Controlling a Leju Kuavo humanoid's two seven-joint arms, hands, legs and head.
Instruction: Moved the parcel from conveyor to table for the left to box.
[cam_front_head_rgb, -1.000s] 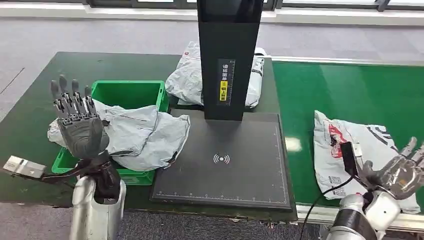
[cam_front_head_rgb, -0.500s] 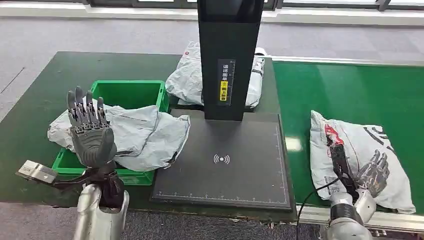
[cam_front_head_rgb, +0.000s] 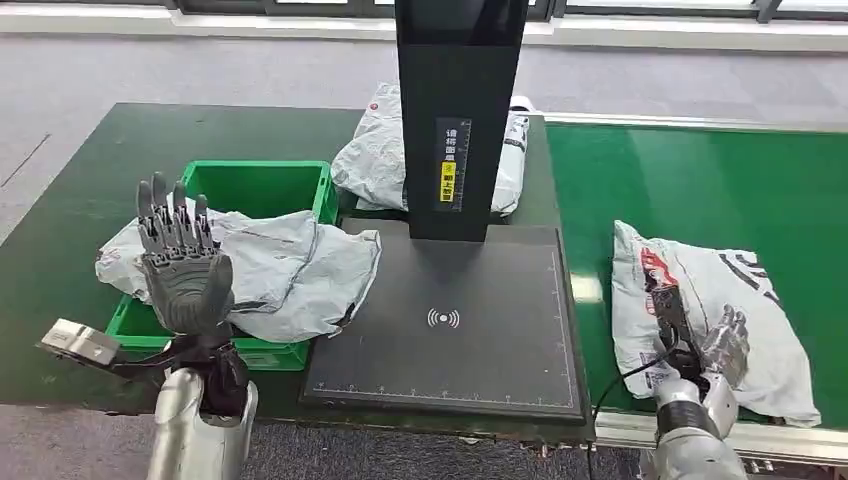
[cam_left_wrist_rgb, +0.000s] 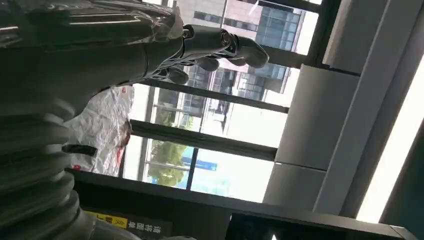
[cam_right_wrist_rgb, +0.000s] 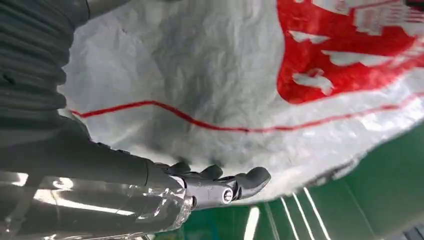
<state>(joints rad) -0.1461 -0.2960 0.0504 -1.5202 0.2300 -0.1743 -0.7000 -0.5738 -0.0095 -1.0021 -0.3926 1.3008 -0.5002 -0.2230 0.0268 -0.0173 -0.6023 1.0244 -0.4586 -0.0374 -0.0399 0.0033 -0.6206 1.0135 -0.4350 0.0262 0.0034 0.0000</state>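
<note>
A white-grey parcel (cam_front_head_rgb: 740, 300) with red print lies on the green conveyor (cam_front_head_rgb: 700, 180) at the right. My right hand (cam_front_head_rgb: 724, 344) is over its near part, fingers spread and lightly curled, gripping nothing. In the right wrist view the fingers (cam_right_wrist_rgb: 240, 182) hover close to the parcel's (cam_right_wrist_rgb: 210, 75) crinkled skin. My left hand (cam_front_head_rgb: 183, 265) is raised upright with its fingers apart at the near left, in front of the green box (cam_front_head_rgb: 262, 185). It holds nothing. In the left wrist view that hand (cam_left_wrist_rgb: 200, 45) points at the windows.
A grey parcel (cam_front_head_rgb: 285, 265) drapes over the green box's near side. Another parcel (cam_front_head_rgb: 372, 155) lies behind the black scanner post (cam_front_head_rgb: 458, 120), whose dark pad (cam_front_head_rgb: 445, 320) fills the middle of the dark green table (cam_front_head_rgb: 80, 200). A cable (cam_front_head_rgb: 625, 385) runs beside my right wrist.
My right hand has moved down and left onto the conveyor parcel, which has drifted slightly left. My left hand shifted a little right and lower, then held still.
</note>
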